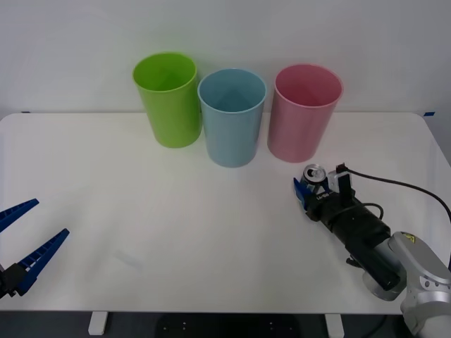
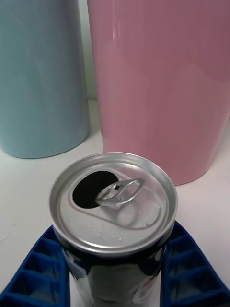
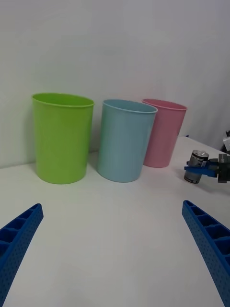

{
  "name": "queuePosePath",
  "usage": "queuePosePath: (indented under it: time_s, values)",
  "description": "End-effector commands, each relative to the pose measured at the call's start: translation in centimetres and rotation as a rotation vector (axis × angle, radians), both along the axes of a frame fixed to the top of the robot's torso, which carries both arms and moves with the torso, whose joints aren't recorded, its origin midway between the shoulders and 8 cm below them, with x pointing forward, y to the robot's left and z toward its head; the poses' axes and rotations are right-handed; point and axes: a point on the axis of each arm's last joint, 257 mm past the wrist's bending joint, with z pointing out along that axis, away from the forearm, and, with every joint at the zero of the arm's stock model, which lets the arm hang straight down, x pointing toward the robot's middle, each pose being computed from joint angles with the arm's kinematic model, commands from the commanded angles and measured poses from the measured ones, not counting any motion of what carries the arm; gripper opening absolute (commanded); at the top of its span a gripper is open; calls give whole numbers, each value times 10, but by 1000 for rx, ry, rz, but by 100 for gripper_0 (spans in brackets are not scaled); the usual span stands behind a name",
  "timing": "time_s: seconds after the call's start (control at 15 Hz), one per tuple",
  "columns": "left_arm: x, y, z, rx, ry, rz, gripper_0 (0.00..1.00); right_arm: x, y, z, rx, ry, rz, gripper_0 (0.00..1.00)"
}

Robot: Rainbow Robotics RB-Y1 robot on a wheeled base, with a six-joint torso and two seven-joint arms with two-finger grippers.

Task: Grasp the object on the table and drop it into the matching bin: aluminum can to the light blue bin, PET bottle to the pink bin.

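Observation:
The aluminum can (image 1: 313, 173) stands upright on the white table (image 1: 176, 218), just in front of the pink bin (image 1: 303, 116). It is dark with a silver top and an opened pull tab (image 2: 120, 191). My right gripper (image 1: 317, 184) is shut on the can, one blue finger (image 2: 33, 268) pressed against each side of its body (image 2: 112, 268). The light blue bin (image 1: 232, 120) stands left of the pink one, and both rise right behind the can (image 2: 112, 201) in the right wrist view. My left gripper (image 1: 51, 218) rests open at the table's near left, holding nothing.
A lime green bin (image 1: 169, 102) stands left of the light blue bin; all three form a row at the back of the table. A black cable (image 1: 402, 184) trails from the right wrist. Bare tabletop lies between the two arms.

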Motion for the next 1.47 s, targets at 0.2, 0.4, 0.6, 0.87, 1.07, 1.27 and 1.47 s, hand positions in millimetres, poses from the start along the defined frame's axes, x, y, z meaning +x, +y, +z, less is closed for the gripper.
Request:
queuePosePath:
  time_s: [0.2,0.4,0.6,0.87,1.07,1.27,1.47]
  values:
    - [0,0,0,0,0,0,100,1,0,3,6,-4,3,0]
    - [0,0,0,0,0,0,100,-2,3,11,30,-24,32,0]
    - [0,0,0,0,0,0,100,-8,4,24,45,-57,70,0]
    - [0,0,0,0,0,0,100,-33,1,53,77,-104,121,0]
    - [0,0,0,0,0,0,100,-56,4,78,113,-125,182,0]
    - [0,0,0,0,0,0,100,-77,16,107,154,-142,275,0]
    - [0,0,0,0,0,0,100,-87,24,133,148,-180,341,0]
